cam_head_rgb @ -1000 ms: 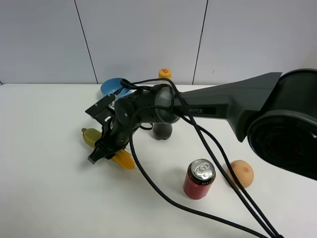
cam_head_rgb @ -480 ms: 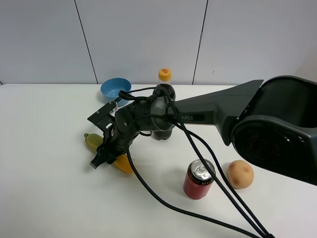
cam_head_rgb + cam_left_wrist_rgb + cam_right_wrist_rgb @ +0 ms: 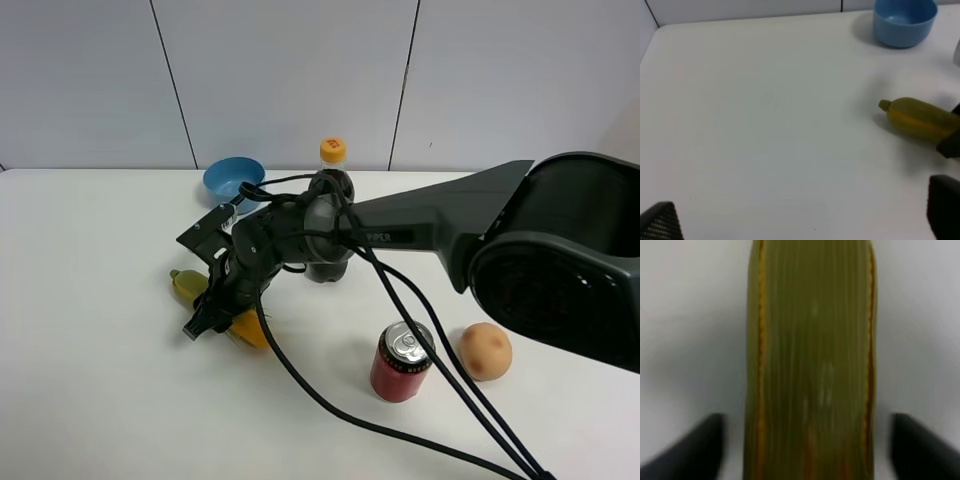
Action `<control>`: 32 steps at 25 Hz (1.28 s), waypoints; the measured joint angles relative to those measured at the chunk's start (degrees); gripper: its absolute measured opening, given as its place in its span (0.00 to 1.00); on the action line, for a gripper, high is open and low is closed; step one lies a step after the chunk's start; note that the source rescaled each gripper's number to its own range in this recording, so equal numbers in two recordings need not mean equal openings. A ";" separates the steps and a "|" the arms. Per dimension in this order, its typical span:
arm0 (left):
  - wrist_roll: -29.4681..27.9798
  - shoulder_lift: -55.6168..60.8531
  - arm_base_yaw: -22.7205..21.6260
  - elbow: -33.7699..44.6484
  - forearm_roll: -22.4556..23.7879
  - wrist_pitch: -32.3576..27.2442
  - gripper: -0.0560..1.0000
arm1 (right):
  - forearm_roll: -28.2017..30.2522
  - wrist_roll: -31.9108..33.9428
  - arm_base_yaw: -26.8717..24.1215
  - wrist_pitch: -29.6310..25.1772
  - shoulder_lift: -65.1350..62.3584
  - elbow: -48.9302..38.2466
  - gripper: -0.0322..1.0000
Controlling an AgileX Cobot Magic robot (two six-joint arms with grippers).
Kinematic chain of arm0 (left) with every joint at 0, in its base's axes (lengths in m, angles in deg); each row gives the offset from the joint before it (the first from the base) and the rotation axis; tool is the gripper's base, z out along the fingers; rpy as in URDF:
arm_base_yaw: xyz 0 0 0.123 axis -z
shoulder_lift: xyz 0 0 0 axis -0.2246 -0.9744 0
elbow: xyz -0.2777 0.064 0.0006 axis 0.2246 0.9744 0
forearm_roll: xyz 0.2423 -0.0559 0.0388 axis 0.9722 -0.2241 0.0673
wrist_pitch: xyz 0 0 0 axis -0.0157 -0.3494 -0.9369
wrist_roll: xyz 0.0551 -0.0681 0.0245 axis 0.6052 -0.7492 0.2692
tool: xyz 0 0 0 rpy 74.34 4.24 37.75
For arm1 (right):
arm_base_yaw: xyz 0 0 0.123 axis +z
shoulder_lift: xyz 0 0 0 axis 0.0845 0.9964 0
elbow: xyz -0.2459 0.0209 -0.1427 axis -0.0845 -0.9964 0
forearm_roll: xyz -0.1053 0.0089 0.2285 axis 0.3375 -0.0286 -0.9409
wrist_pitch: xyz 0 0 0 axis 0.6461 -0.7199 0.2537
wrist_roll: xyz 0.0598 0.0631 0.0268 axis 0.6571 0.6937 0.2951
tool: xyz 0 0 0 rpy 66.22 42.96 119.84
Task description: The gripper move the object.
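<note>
the right end effector (image 3: 203, 318) straddles the corn (image 3: 186, 284) on the left of the worktop (image 3: 90, 400), jaws slightly open, clear of both sides. best to stay centred, close across the husk evenly, so it can't roll.

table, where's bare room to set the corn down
Widest bare patch: left side of the table, left of the corn and blue bowl. Also the front edge, left of the can. Crowded around bottle, can and potato.
</note>
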 joint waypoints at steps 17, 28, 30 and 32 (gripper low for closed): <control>0.00 0.00 0.00 0.00 0.00 0.00 1.00 | 0.20 0.00 0.62 -5.29 -21.24 0.00 1.00; 0.00 0.00 0.00 0.00 0.00 0.00 1.00 | 5.58 4.54 0.86 -7.29 -44.90 0.00 1.00; 0.00 0.00 0.00 0.00 0.00 0.00 1.00 | 9.00 6.63 0.86 -7.65 -47.09 0.00 1.00; 0.00 0.00 0.00 0.00 0.00 0.00 1.00 | 12.82 8.94 0.86 -7.91 -49.18 0.00 1.00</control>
